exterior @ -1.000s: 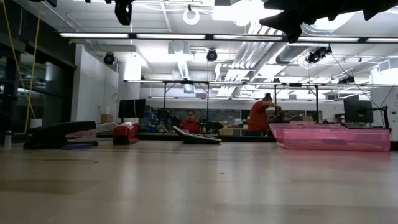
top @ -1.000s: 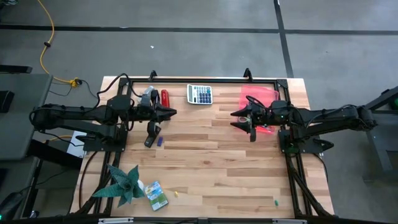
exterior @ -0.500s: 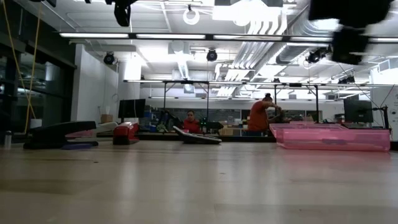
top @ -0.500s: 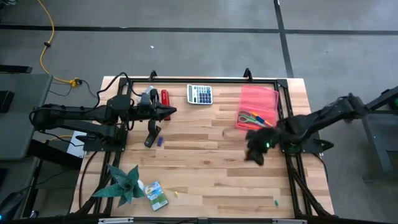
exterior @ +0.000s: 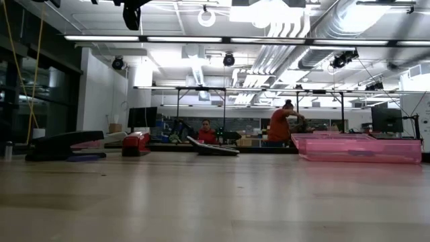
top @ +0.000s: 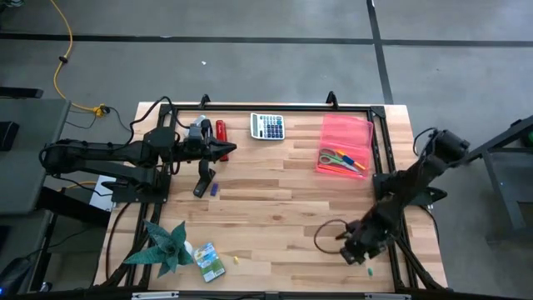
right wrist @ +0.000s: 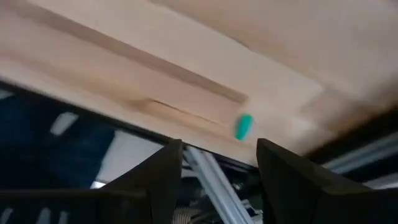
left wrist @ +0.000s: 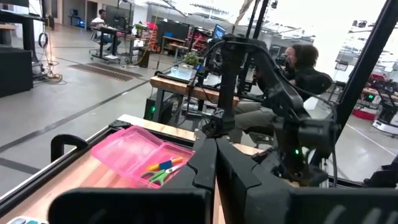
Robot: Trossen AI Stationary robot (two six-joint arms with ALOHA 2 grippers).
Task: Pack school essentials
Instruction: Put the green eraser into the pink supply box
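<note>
1. The right gripper is low over the near right corner of the table, aimed at a small green piece — probably a crayon stub or cap — lying close to the table's edge. In the high view the same green piece sits just beyond the gripper, alone on bare wood.

2. Handling, as a judgement: it looks light, stiff and rounded, so it may roll or skid when touched. Best taken across its short middle, fingers straddling it squarely; a nudge toward the edge could send it off the table.

3. Right gripper: jaws part open, nothing between them, touching nothing that can be seen — the piece lies ahead of the fingertips, not yet between them.

4. Left gripper: fingers pressed together, holding nothing, parked near the red stapler at the far left.

5. The pink tray at the far right already holds green-handled scissors and an orange pencil. A crayon box lies well apart at the near left.
</note>
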